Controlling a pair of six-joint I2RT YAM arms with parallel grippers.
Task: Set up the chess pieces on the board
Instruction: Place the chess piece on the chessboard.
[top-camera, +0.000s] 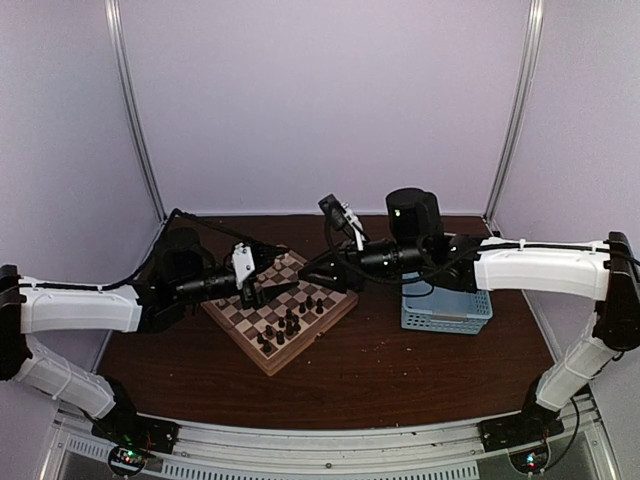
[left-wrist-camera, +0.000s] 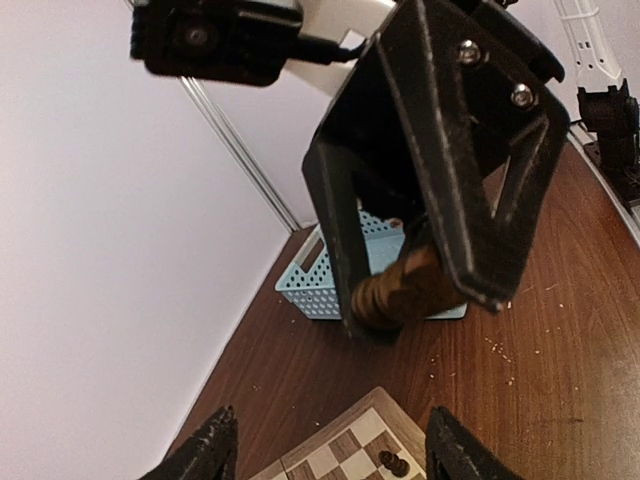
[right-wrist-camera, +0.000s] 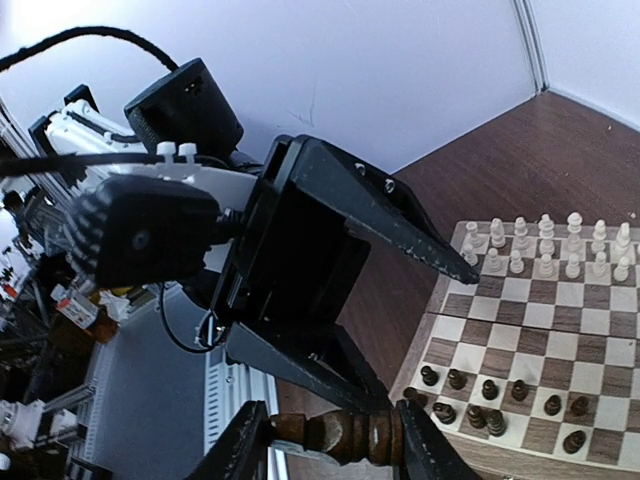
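The right pincer (right-wrist-camera: 332, 445) is clenched crosswise on a dark chess piece (left-wrist-camera: 400, 288), raised over the bench (top-camera: 400, 370) near the board (right-wrist-camera: 520, 335) corner. It is probably being offered to the released left pincer (left-wrist-camera: 335, 455) opposite.

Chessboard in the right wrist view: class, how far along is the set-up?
Done: the small cream wooden chessmen stand in two rows along one edge of the checkered wooden chessboard. In hand: the right gripper grips a dark brown turned piece, facing the open left gripper. Left: the dark brown chessmen on the board sit in uneven, gappy rows.
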